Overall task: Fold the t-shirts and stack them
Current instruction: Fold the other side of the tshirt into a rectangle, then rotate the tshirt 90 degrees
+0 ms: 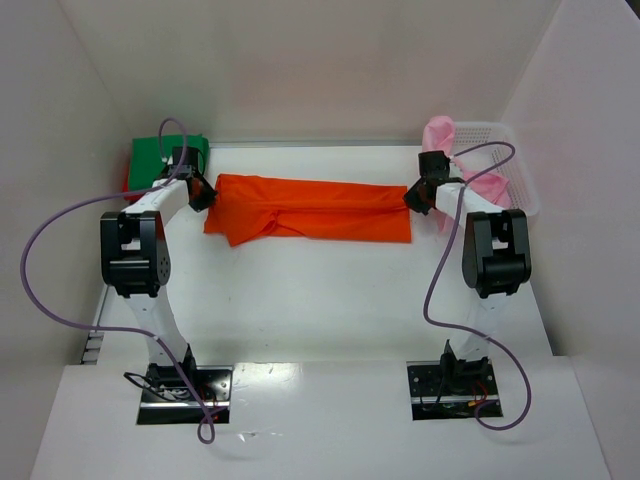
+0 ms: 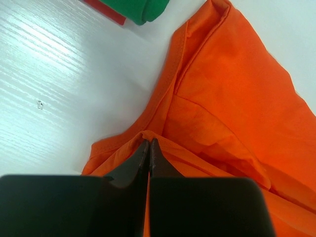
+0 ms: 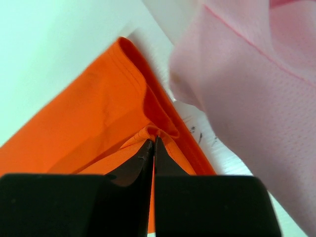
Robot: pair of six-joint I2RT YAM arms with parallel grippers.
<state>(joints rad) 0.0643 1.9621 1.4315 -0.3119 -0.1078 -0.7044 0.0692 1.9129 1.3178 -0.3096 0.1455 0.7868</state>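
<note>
The orange t-shirt (image 1: 310, 208) lies folded lengthwise as a long band across the far middle of the table. My left gripper (image 1: 205, 193) is shut on its left end, pinching a fold of orange cloth (image 2: 222, 98). My right gripper (image 1: 412, 196) is shut on its right end, pinching orange cloth (image 3: 89, 118). A green t-shirt (image 1: 160, 155) lies folded on a red one (image 1: 128, 184) at the far left; both show in the left wrist view (image 2: 143, 9). A pale pink t-shirt (image 1: 470, 180) hangs out of the basket and fills the right of the right wrist view (image 3: 247, 84).
A white lattice basket (image 1: 515, 170) stands at the far right against the wall. White walls close in the table on the left, back and right. Purple cables loop from both arms. The arm bases sit at the near edge.
</note>
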